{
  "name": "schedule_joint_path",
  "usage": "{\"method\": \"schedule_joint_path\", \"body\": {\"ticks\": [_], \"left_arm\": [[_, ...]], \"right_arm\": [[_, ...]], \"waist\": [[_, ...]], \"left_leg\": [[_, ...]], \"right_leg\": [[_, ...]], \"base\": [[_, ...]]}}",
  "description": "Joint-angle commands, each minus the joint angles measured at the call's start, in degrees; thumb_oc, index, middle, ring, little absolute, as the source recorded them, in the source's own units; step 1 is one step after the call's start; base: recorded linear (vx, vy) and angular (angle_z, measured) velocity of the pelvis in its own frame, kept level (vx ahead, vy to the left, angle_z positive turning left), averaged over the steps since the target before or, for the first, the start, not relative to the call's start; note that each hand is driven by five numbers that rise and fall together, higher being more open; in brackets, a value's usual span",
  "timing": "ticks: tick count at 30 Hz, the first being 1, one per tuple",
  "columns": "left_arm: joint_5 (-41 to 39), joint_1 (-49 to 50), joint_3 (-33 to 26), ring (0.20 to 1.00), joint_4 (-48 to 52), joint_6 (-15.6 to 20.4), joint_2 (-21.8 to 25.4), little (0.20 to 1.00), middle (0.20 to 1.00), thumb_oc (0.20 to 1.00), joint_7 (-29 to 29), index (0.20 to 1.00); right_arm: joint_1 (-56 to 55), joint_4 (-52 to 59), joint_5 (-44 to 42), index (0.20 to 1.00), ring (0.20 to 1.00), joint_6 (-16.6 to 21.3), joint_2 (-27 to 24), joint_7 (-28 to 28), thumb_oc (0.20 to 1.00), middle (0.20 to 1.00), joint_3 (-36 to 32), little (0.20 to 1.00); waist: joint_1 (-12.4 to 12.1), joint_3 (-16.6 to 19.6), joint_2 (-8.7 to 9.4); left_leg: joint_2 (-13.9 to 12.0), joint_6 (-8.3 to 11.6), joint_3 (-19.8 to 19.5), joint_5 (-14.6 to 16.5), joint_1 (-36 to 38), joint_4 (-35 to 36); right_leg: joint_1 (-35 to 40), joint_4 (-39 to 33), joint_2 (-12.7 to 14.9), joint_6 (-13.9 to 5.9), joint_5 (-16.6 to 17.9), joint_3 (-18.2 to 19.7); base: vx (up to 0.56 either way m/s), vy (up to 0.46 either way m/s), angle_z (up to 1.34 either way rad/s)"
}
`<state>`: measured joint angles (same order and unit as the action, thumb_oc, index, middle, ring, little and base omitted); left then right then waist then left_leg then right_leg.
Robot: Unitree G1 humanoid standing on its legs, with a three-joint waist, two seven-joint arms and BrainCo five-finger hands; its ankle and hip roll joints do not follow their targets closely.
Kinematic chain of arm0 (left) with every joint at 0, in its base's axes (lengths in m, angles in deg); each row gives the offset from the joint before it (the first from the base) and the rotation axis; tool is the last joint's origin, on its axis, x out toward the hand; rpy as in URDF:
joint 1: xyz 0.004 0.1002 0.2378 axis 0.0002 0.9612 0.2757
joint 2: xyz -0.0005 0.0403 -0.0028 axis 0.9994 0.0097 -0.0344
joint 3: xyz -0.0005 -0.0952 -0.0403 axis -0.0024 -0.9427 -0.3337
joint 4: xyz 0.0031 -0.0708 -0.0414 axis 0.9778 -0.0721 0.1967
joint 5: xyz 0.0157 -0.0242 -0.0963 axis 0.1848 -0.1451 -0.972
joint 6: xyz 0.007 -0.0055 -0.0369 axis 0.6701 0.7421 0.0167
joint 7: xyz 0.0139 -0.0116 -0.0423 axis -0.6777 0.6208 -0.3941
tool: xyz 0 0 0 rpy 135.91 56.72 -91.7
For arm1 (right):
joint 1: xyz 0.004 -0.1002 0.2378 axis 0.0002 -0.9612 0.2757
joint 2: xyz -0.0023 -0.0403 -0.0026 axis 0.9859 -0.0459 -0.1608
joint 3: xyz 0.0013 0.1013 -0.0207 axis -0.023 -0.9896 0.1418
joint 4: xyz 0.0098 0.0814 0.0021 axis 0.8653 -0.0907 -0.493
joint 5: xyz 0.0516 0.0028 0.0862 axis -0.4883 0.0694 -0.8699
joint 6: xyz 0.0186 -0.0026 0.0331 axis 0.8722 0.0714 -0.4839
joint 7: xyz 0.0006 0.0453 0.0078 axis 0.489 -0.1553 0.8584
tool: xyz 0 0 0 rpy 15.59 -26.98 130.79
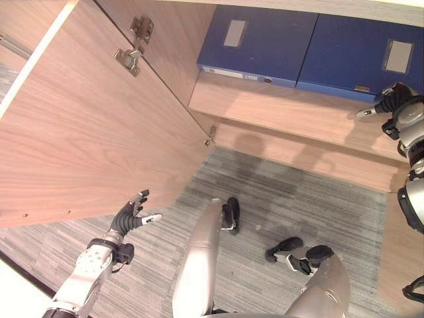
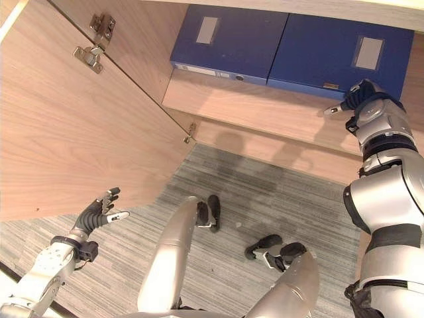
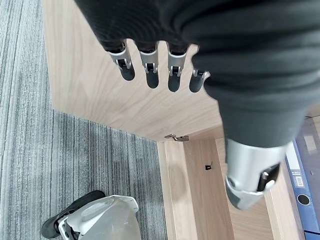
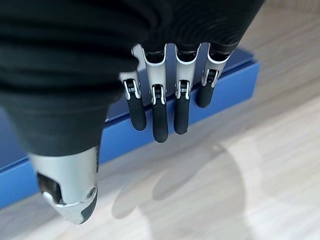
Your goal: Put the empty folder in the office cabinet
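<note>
Two blue folders lie flat side by side on the cabinet shelf (image 1: 278, 106): one on the left (image 1: 258, 43), one on the right (image 1: 361, 56). My right hand (image 2: 361, 98) hovers at the front edge of the right folder (image 4: 235, 90). Its fingers (image 4: 160, 110) are straight and hold nothing, a little above the shelf board (image 4: 240, 190). My left hand (image 1: 129, 218) hangs low beside the open cabinet door (image 1: 86, 126), open and empty, with its fingers (image 3: 150, 70) pointing at the door panel (image 3: 100, 95).
The wooden door stands swung out on the left, with metal hinges (image 1: 129, 59) along its inner edge. Grey carpet (image 1: 298, 199) lies below the shelf. The cabinet's right wall (image 1: 397, 225) runs beside my right arm.
</note>
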<state>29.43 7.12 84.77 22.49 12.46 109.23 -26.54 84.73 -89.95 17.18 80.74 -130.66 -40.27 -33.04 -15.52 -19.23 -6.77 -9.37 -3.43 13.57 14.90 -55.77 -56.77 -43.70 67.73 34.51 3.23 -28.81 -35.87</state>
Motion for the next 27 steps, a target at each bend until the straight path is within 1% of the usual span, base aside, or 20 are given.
{"method": "schedule_joint_path", "body": {"ticks": [1,3,7,9,13,14,15,16,17,18,20,22,26,27], "left_arm": [[-1.54,-0.98,-4.29,1.0,0.36,1.89,1.94,1.0,1.0,1.0,0.85,1.0],[-1.64,-0.92,-4.36,1.0,0.49,1.8,1.84,1.0,1.0,1.0,0.87,1.0],[-1.13,-0.47,-4.85,1.0,0.87,1.87,1.4,1.0,1.0,1.0,1.78,1.0],[-0.36,-0.51,-5.18,1.0,1.07,2.29,1.19,1.0,1.0,1.0,2.54,1.0],[0.65,-0.68,-5.76,1.0,0.96,2.75,0.83,1.0,1.0,1.0,3.51,1.0],[0.68,-0.64,-5.78,1.0,0.94,2.77,0.83,1.0,1.0,1.0,3.52,1.0],[1.11,-0.57,-5.99,1.0,0.85,3.05,0.36,1.0,1.0,1.0,4.02,1.0],[1.2,-0.49,-5.97,1.0,0.82,3.09,0.4,1.0,1.0,1.0,4.05,1.0],[2.11,-0.65,-5.97,1.0,0.03,3.6,-0.19,1.0,1.0,1.0,5.34,1.0],[2.17,-0.67,-5.89,1.0,-0.11,3.7,-0.13,1.0,1.0,1.0,5.39,1.0],[2.96,-1.26,-5.35,1.0,-0.61,3.85,-0.31,1.0,1.0,1.0,6.31,1.0],[3.64,-1.66,-4.87,1.0,-0.78,3.83,-0.04,1.0,1.0,1.0,6.48,1.0],[3.92,-1.72,-4.37,1.0,-0.53,3.97,0.04,1.0,1.0,1.0,6.22,1.0],[4.16,-1.68,-4.21,1.0,-0.63,3.99,-0.09,1.0,1.0,1.0,6.22,1.0]], "right_arm": [[5.03,-2.35,1.62,1.0,1.0,-0.05,-2.8,-2.07,1.0,1.0,2.34,1.0],[5.25,-2.43,2.94,1.0,1.0,-0.19,-2.85,-2.84,1.0,1.0,2.72,1.0],[5.21,-1.52,7.96,1.0,1.0,-0.9,-1.82,-6.7,1.0,1.0,3.43,1.0],[5.12,0.7,11.9,1.0,1.0,-1.26,-1.09,-9.68,1.0,1.0,3.99,1.0],[4.0,5.2,15.06,1.0,1.0,-1.52,-0.52,-13.15,1.0,1.0,3.16,1.0],[3.84,5.37,15.15,1.0,1.0,-1.62,-0.52,-13.2,1.0,1.0,3.03,1.0],[3.23,8.74,17.72,1.0,1.0,-2.26,-0.6,-16.54,1.0,1.0,2.55,1.0],[2.62,9.37,18.03,1.0,1.0,-2.64,-0.66,-16.66,1.0,1.0,2.06,1.0],[-0.25,15.86,24.42,1.0,1.0,-4.94,0.06,-23.85,1.0,1.0,-0.05,1.0],[-0.72,16.26,24.7,1.0,1.0,-5.23,0.08,-23.93,1.0,1.0,-0.44,1.0],[-2.33,19.8,27.45,1.0,1.0,-6.93,1.62,-27.27,1.0,1.0,-2.88,1.0],[-3.19,22.06,28.91,1.0,1.0,-7.94,2.91,-28.76,1.0,1.0,-5.0,1.0],[-3.93,23.51,29.23,1.0,1.0,-7.98,4.83,-30.05,1.0,1.0,-6.8,1.0],[-4.39,23.76,28.86,1.0,1.0,-7.73,6.02,-30.55,1.0,1.0,-7.49,1.0]], "waist": [[-0.85,-0.87,0.5],[-0.64,-0.93,0.46],[-0.13,-1.17,0.28],[0.3,-1.34,0.1],[1.11,-1.44,0.08],[1.12,-1.47,0.1],[1.64,-1.52,0.11],[1.63,-1.57,0.16],[2.62,-1.79,0.11],[2.56,-1.79,0.19],[3.14,-1.83,0.22],[3.44,-1.93,0.28],[3.97,-1.95,0.17],[4.21,-2.01,-0.01]], "left_leg": [[-4.2,6.42,-6.23,0.56,-0.65,2.67],[-4.19,6.45,-6.18,0.55,-0.64,2.66],[-4.3,6.48,-5.83,0.59,-0.22,2.85],[-4.36,6.59,-5.49,0.56,0.21,3.23],[-4.42,6.6,-5.04,0.34,1.09,4.15],[-4.42,6.6,-5.02,0.32,1.18,4.2],[-4.55,6.62,-4.73,0.22,1.62,4.57],[-4.53,6.62,-4.7,0.15,1.87,4.74],[-4.69,6.65,-4.35,-0.03,2.98,5.66],[-4.71,6.65,-4.31,-0.08,3.14,5.77],[-4.97,6.68,-4.15,-0.11,3.77,6.13],[-5.19,6.71,-4.05,-0.06,4.19,6.17],[-5.4,6.72,-3.81,-0.2,4.56,6.47],[-5.51,6.74,-3.59,-0.28,4.62,6.53]], "right_leg": [[3.24,-5.61,3.85,-8.21,4.33,3.32],[3.22,-5.57,3.89,-8.22,4.33,3.35],[2.96,-5.9,3.6,-8.16,4.41,3.8],[2.91,-6.46,3.31,-8.26,4.65,3.92],[3.28,-7.49,2.66,-8.42,5.18,4.26],[3.35,-7.54,2.64,-8.42,5.22,4.26],[3.61,-7.89,2.48,-8.55,5.45,4.14],[3.85,-8.04,2.45,-8.57,5.54,4.09],[4.21,-8.93,1.99,-8.63,5.78,4.1],[4.32,-9.03,1.94,-8.62,5.83,4.1],[4.47,-9.68,1.4,-8.53,6.04,4.33],[4.76,-10.2,0.91,-8.56,6.21,4.3],[4.64,-10.78,0.45,-8.54,6.56,4.58],[4.56,-10.96,0.36,-8.6,6.79,4.82]], "base": [[0.0,0.0,0.0],[0.0,0.0,0.0],[-0.01,0.005,-0.01],[-0.03,0.024,-0.04],[0.0,0.0,0.0],[0.0,0.0,0.0],[0.0,0.009,-0.03],[-0.01,0.027,-0.05],[-0.02,0.018,-0.05],[-0.02,0.026,-0.09],[-0.01,0.008,-0.2],[-0.02,0.002,-0.25],[-0.02,0.01,-0.08],[0.0,0.0,0.0]]}}
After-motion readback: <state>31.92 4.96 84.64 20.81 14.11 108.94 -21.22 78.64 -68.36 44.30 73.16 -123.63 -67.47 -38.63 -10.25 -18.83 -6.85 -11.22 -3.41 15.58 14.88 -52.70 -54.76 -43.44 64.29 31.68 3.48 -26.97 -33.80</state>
